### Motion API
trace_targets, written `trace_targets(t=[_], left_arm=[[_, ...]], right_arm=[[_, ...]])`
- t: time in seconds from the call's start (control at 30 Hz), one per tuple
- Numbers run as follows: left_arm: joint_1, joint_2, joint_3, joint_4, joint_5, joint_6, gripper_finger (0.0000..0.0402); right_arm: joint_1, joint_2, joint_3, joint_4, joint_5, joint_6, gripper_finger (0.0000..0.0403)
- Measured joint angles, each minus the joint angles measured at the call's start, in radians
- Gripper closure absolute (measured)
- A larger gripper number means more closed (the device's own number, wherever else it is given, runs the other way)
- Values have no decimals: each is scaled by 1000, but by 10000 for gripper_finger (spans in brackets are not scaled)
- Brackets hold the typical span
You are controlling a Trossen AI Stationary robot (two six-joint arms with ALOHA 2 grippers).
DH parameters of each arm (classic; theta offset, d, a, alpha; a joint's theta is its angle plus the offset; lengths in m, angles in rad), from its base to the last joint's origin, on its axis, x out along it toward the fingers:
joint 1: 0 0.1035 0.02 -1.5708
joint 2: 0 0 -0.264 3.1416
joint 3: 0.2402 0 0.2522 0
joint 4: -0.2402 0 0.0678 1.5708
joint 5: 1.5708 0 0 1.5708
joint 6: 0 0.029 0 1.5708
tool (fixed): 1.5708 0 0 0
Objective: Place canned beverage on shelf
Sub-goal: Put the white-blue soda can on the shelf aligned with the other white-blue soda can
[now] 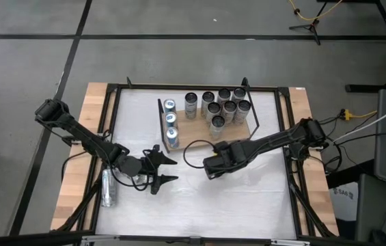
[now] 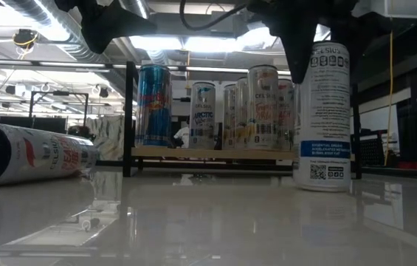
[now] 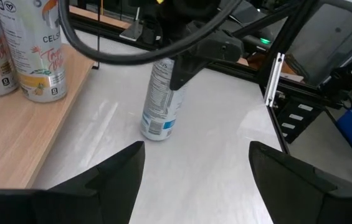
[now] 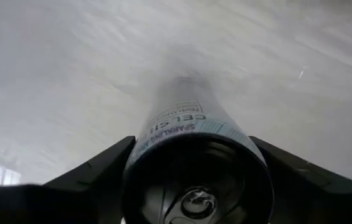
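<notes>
A white-and-blue can (image 2: 325, 118) stands upright on its base on the white table, just in front of the shelf (image 1: 196, 128). My right gripper (image 4: 193, 143) points straight down over the can (image 4: 194, 180), open, with one finger close on each side of its top. My left gripper (image 1: 170, 170) hangs open to the can's left, facing the can (image 3: 158, 106), with nothing between its fingers. The shelf is a light wooden board (image 3: 14, 124) with black wire ends, and several cans (image 1: 220, 106) stand on it.
Another can (image 1: 108, 188) lies on its side on the table at the left, beside my left arm. A row of blue cans (image 1: 171, 123) stands along the shelf's left end. A black frame (image 1: 114, 137) runs round the table. Bare tabletop (image 1: 206, 205) lies toward the near edge.
</notes>
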Motion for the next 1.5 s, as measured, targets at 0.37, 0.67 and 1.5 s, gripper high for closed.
trace_targets(t=[0.37,0.67,1.5], left_arm=[[0,0,0,0,0,0,120],[0,0,0,-1,0,0,120],[0,0,0,-7,3,-38,120]], right_arm=[[1,5,-4,0,-14,10,35],[1,-33,-2,-11,19,-244,33],[0,-46,-1,-9,27,-1500,31]])
